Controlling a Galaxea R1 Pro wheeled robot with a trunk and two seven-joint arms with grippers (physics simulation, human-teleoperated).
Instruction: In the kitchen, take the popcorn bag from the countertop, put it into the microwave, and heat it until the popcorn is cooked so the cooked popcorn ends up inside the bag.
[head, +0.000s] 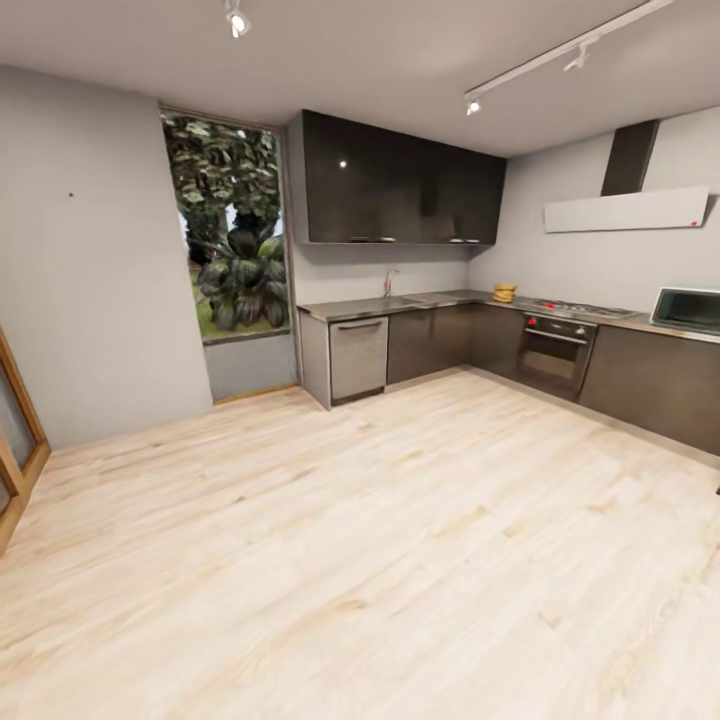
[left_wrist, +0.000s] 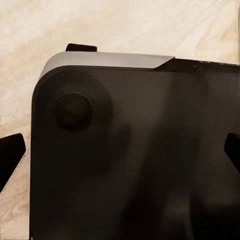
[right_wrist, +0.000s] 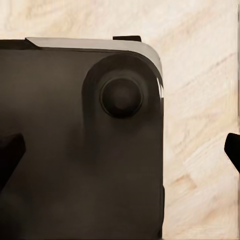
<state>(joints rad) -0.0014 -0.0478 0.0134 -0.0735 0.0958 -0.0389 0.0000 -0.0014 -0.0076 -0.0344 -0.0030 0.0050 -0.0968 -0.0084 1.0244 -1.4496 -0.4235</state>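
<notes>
Across the room, the pale microwave (head: 688, 308) stands on the grey countertop (head: 440, 299) at the right edge of the head view. A small squat tan-yellow popcorn bag (head: 504, 292) sits on the same countertop, near the corner and left of the hob. Both grippers hang far from them, over my own dark base. In the left wrist view my left gripper (left_wrist: 120, 155) is open, its dark fingertips (left_wrist: 11, 156) wide apart with nothing between them. My right gripper (right_wrist: 120, 152) is open too, and its fingertips (right_wrist: 10, 155) hold nothing.
Light wooden floor (head: 380, 540) stretches between me and the L-shaped dark cabinets. A built-in oven (head: 556, 352) with red knobs sits under a gas hob (head: 580, 310). A steel dishwasher (head: 358, 358), a sink tap (head: 388, 284), a tall window (head: 228, 235) and a wooden door frame (head: 15, 450) are in view.
</notes>
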